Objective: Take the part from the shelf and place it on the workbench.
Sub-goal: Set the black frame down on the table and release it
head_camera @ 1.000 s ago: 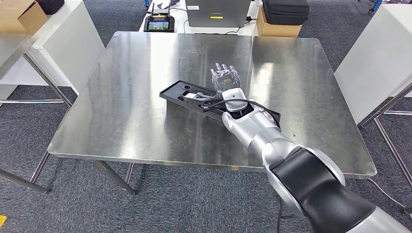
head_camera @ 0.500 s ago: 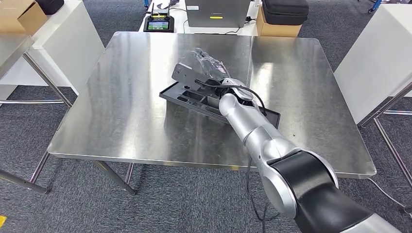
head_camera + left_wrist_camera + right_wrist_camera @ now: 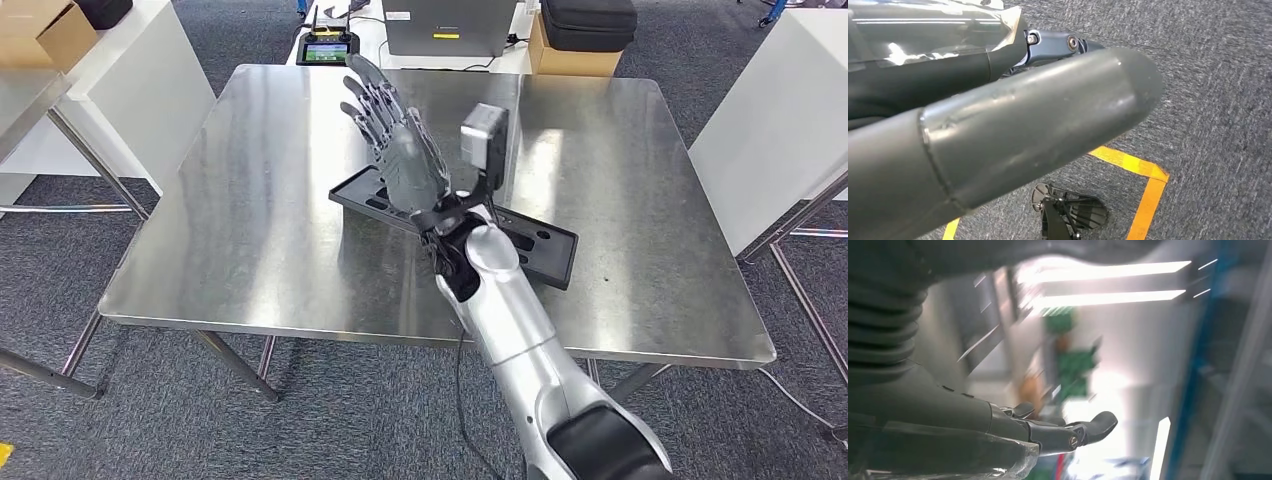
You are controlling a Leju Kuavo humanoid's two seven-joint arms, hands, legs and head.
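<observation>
black part (image 3: 545,245) lies flat on the workbench (image 3: 250,220), long axis running diagonally; right hand (image 3: 400,150) raised, fingers spread, empty

black part (image 3: 545,243) middle hidden behind right hand (image 3: 400,150) (raised), right wrist background blurred

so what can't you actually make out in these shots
- Black part on the workbench, head view: its middle is hidden behind the raised right hand and forearm.
- Left hand, left wrist view: a close thumb and cover hide the fingers, so open or shut cannot be told.
- Right wrist view: the background is blurred beyond reading.
- Small screen device, head view: too small to read.
</observation>
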